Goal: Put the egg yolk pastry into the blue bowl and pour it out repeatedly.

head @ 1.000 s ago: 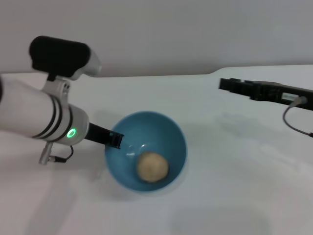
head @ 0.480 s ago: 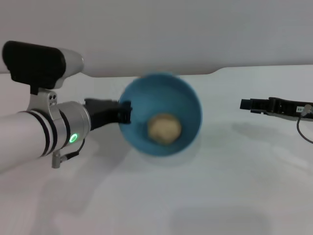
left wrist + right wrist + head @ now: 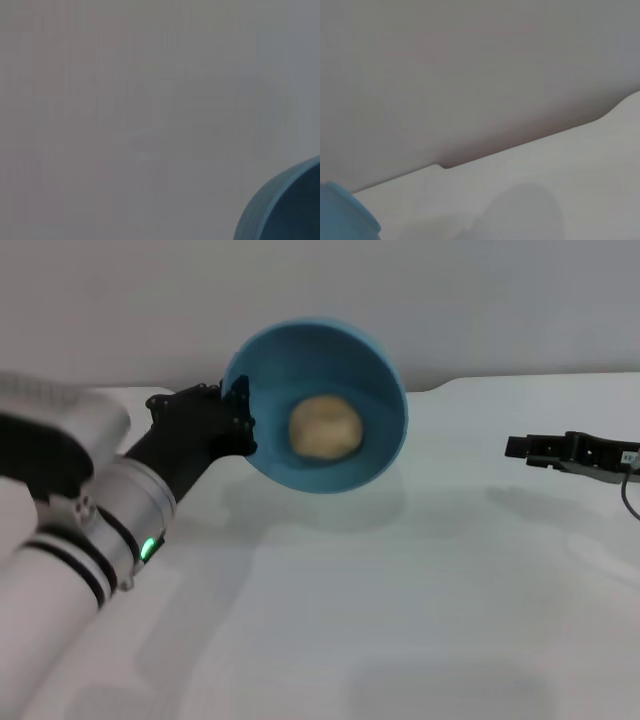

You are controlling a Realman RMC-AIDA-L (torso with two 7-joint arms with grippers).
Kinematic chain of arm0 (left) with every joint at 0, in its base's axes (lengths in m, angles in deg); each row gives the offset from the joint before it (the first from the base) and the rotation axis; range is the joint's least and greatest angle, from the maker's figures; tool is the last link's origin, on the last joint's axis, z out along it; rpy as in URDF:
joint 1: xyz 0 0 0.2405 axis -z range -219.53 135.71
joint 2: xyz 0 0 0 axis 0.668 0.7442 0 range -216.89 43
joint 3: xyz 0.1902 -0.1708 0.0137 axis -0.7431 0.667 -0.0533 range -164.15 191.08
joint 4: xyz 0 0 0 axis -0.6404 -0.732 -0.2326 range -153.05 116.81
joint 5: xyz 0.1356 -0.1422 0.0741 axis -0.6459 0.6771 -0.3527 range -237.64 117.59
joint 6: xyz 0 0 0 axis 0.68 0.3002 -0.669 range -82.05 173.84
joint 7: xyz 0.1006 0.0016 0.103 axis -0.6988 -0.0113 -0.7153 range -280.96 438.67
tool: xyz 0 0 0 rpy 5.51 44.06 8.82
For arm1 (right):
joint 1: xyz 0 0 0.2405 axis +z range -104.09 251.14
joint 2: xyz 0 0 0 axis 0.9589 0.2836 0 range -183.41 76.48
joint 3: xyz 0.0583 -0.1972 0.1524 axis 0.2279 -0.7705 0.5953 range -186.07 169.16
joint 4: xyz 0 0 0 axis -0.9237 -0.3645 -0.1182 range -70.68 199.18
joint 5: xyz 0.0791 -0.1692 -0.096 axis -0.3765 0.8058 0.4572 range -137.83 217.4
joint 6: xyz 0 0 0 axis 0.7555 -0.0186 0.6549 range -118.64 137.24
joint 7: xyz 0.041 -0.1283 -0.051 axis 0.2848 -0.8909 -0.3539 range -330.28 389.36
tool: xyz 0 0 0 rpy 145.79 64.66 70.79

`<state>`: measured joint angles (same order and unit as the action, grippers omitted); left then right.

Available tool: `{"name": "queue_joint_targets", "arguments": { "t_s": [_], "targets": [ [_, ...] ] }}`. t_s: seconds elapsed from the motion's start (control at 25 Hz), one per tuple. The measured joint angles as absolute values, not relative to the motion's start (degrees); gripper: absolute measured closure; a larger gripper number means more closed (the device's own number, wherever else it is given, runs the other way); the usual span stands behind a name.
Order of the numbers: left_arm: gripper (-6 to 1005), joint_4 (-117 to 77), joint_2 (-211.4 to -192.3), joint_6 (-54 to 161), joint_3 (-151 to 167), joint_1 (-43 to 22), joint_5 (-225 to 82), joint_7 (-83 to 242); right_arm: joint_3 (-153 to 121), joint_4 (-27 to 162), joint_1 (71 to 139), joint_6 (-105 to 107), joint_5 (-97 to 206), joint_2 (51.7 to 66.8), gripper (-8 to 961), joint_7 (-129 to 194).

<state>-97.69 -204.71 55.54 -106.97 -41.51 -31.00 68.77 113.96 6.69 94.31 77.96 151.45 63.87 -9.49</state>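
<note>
No readable text, brand, number or sign shows in any view — not on the blue bowl (image 3: 318, 405), nor on the left arm's casing (image 3: 90, 530). The right pincer (image 3: 520, 448) carries a small pale patch — too small to read.

White left arm (image 3: 70, 570) with black bands, green light, black left hand (image 3: 236, 418), black right hand (image 3: 520, 448), grey cable

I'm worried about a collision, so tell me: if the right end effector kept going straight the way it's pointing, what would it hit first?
Probably the blue bowl, held up by the left end effector with the egg yolk pastry inside. The right end effector points across bare table toward it, though depth is unclear; it might pass in front.
</note>
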Motion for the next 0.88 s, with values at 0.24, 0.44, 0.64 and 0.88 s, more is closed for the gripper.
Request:
{"name": "queue_joint_targets", "arguments": {
  "t_s": [0.24, 0.44, 0.64, 0.88],
  "targets": [
    [999, -82.01, -204.78, 83.91, -115.22, -39.32, -31.19, 68.96, 114.17, 6.69, 94.48, 78.21, 151.43, 63.77, 551, -9.48],
    [1000, -73.67, -204.99, 94.58, -119.45, -35.91, -31.21, 69.01, 114.23, 6.68, 94.66, 78.26, 151.19, 63.77, 551, -9.48],
    [1000, -70.69, -205.26, 95.81, -120.51, -33.8, -31.24, 68.86, 114.24, 6.68, 94.71, 78.3, 150.99, 63.88, 551, -9.49],
    [1000, -69.06, -205.31, 98.74, -121.07, -32.91, -31.26, 69.04, 114.24, 6.68, 94.71, 78.38, 150.88, 64.24, 551, -9.58]
  ]
}}
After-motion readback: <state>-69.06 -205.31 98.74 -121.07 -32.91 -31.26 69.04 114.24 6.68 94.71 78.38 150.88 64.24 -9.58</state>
